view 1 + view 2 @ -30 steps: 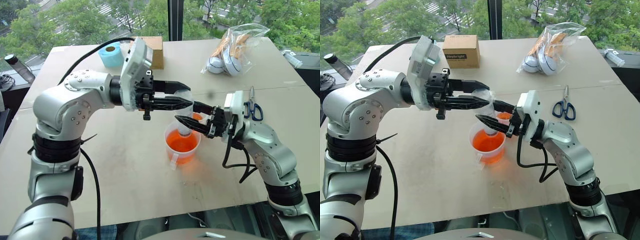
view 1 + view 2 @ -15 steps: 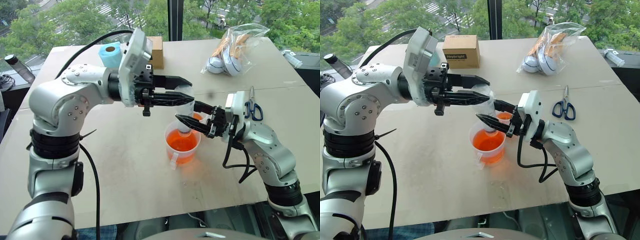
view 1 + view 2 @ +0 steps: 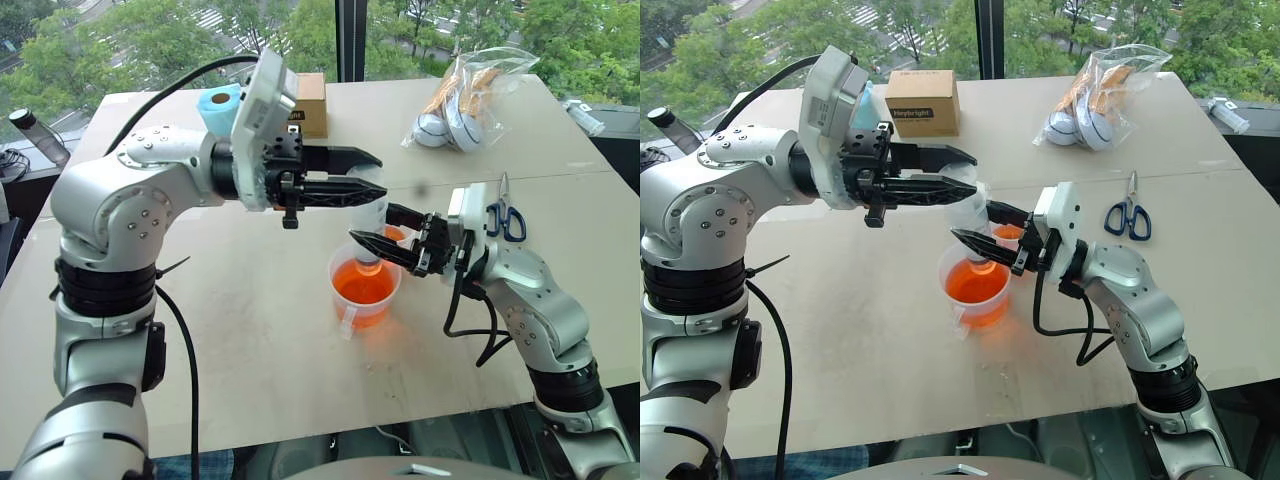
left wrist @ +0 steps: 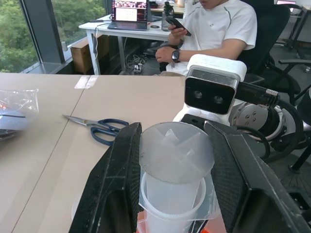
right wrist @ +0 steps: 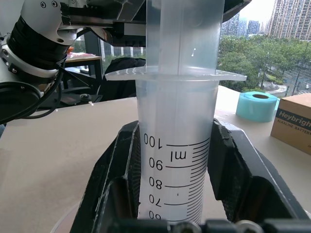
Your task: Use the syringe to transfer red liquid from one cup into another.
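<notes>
With the right gripper (image 3: 385,241) clamped on the syringe (image 5: 177,160) barrel above the cup (image 3: 365,290) of red liquid (image 3: 363,283), the left gripper (image 3: 365,185), pinching the plunger top, should pull straight up, slowly.

— What sort of place is this?

— An office used as a test room, high above the street. Beyond the large window (image 3: 340,35) lie treetops and a road, and the right wrist view shows distant towers.

— What else points to an office?

— In the left wrist view a person (image 4: 214,29) sits in a desk chair (image 4: 272,29) holding a phone, with a laptop (image 4: 129,12) on a white desk behind. The pale tabletop (image 3: 260,330) carries scissors (image 3: 506,215) and a cardboard box (image 3: 310,100).
</notes>
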